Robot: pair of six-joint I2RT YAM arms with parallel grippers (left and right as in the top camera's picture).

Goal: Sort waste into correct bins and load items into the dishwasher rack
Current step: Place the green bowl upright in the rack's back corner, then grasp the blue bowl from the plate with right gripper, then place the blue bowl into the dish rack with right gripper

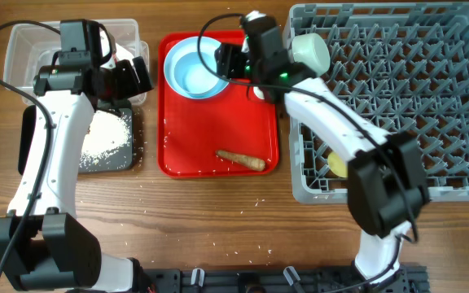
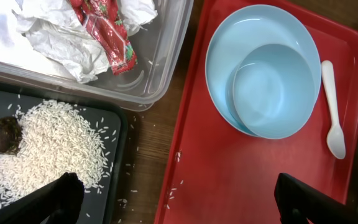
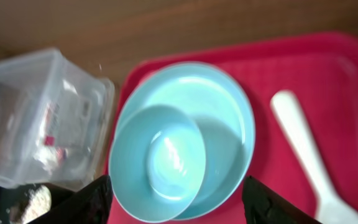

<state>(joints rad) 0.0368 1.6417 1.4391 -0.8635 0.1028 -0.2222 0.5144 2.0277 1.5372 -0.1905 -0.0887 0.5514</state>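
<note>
My right gripper [image 3: 176, 208] hangs open over the red tray, its fingers either side of a light blue bowl [image 3: 160, 162] that sits in a pale plate [image 3: 225, 102]; it holds nothing. A white spoon [image 3: 303, 155] lies to their right. My left gripper [image 2: 179, 205] is open and empty above the gap between the black tray [image 2: 114, 186] and the red tray. Rice [image 2: 48, 149] and a dark lump [image 2: 5, 134] lie in the black tray. The clear tub [image 2: 160, 68] holds the red wrapper [image 2: 104, 34] and tissue [image 2: 55, 37]. The carrot [image 1: 241, 159] lies on the red tray.
The grey dishwasher rack [image 1: 430, 98] fills the right side, with a pale green bowl [image 1: 310, 50] at its far-left corner and a yellow cup [image 1: 337, 165] low on its left edge. Loose rice grains dot the wooden table [image 1: 218, 212] around the red tray [image 1: 218, 122].
</note>
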